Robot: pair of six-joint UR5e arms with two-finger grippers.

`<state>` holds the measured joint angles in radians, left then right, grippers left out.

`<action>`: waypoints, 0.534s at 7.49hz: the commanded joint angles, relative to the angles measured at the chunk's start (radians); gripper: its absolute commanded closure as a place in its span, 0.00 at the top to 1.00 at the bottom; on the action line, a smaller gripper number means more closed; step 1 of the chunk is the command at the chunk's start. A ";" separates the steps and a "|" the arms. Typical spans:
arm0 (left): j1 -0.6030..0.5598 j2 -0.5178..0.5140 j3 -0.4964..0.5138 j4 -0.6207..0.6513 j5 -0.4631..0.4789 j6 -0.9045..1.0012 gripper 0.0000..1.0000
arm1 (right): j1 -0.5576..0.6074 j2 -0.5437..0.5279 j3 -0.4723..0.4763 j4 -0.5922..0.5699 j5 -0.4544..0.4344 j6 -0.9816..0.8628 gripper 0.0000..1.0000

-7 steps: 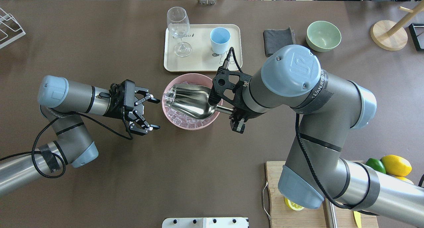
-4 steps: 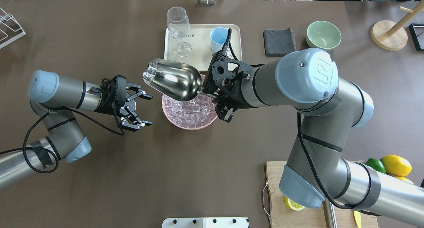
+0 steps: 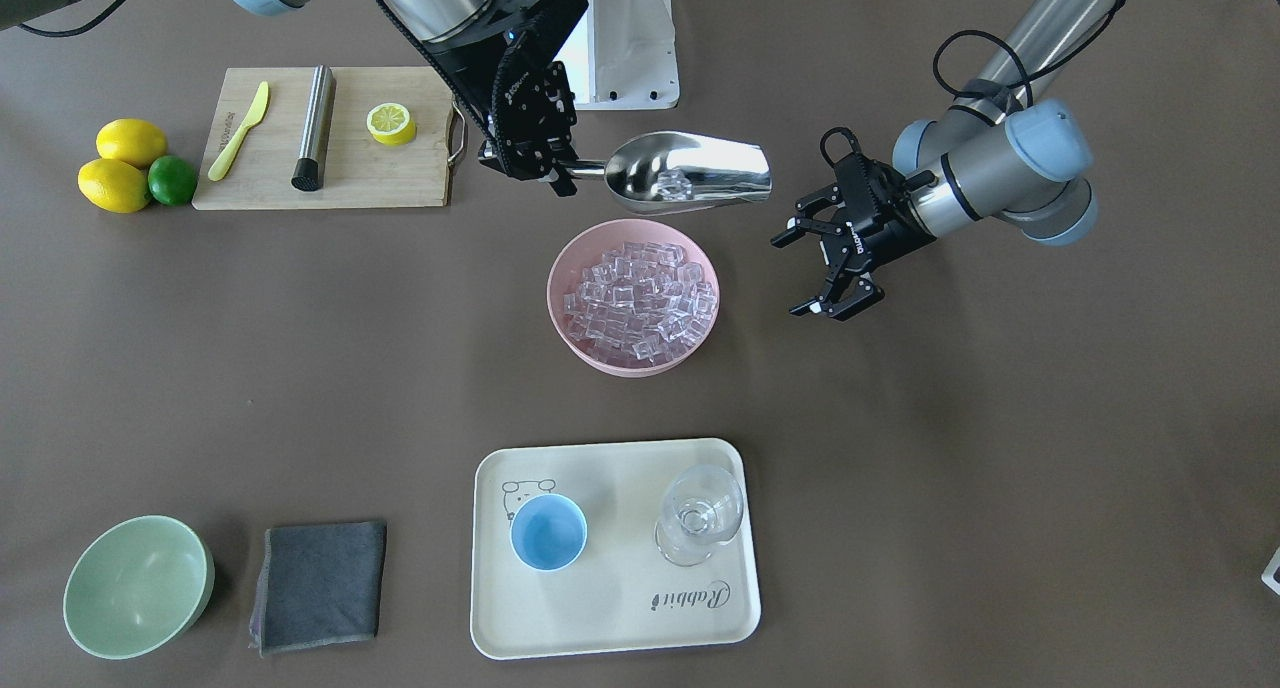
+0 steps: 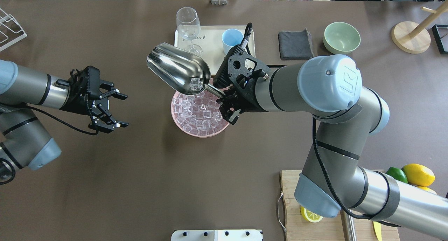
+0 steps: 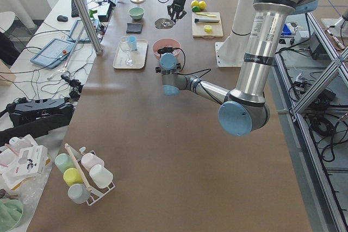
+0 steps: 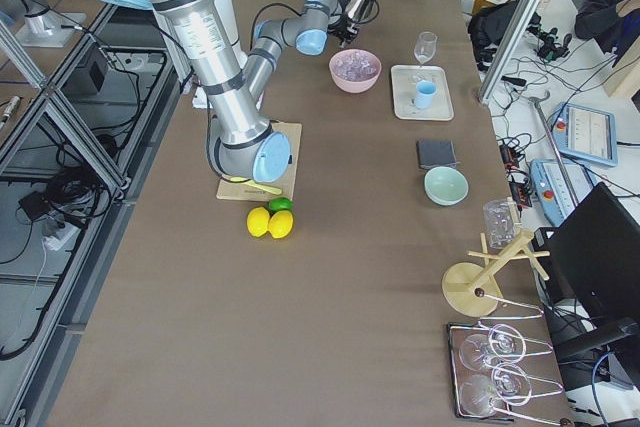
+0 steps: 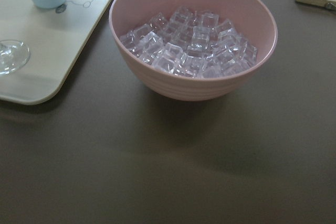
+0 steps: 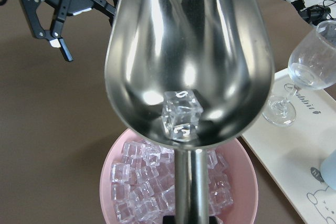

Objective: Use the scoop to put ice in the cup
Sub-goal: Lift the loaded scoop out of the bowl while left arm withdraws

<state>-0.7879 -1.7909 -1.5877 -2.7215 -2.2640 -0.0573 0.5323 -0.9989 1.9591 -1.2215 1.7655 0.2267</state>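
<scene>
My right gripper (image 4: 225, 102) is shut on the rod handle of the steel scoop (image 4: 178, 69), held in the air over the far-left rim of the pink bowl (image 4: 174, 111). A cube or two of clear ice (image 8: 181, 115) lies at the back of the trough, near the handle. The bowl is full of ice cubes (image 4: 197, 113). The light-blue cup (image 4: 231, 38) stands upright and empty on the cream tray (image 4: 210, 34), beyond the bowl. My left gripper (image 4: 123, 110) is open and empty, well left of the bowl.
A clear wine glass (image 4: 188, 27) stands on the tray left of the cup. A grey cloth (image 4: 295, 44) and a pale green bowl (image 4: 342, 38) lie to the right. A cutting board (image 3: 330, 138) with lemon half, knife and steel cylinder lies near the robot's right side.
My right gripper has lifted the scoop out of the pink bowl and tipped it back, so the ice slid toward the handle. My left gripper has drawn back to the left, still open.
</scene>
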 commanded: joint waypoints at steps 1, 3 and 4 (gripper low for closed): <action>-0.051 0.157 -0.193 0.263 0.001 -0.003 0.98 | 0.002 -0.053 0.000 0.004 0.002 0.019 0.00; -0.175 0.241 -0.259 0.490 -0.002 -0.001 0.98 | 0.030 -0.140 0.017 -0.001 0.012 0.069 0.00; -0.244 0.283 -0.268 0.584 -0.003 -0.001 0.98 | 0.093 -0.192 0.012 -0.004 0.093 0.121 0.00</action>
<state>-0.9229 -1.5822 -1.8196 -2.3158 -2.2657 -0.0585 0.5514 -1.1055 1.9682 -1.2208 1.7778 0.2733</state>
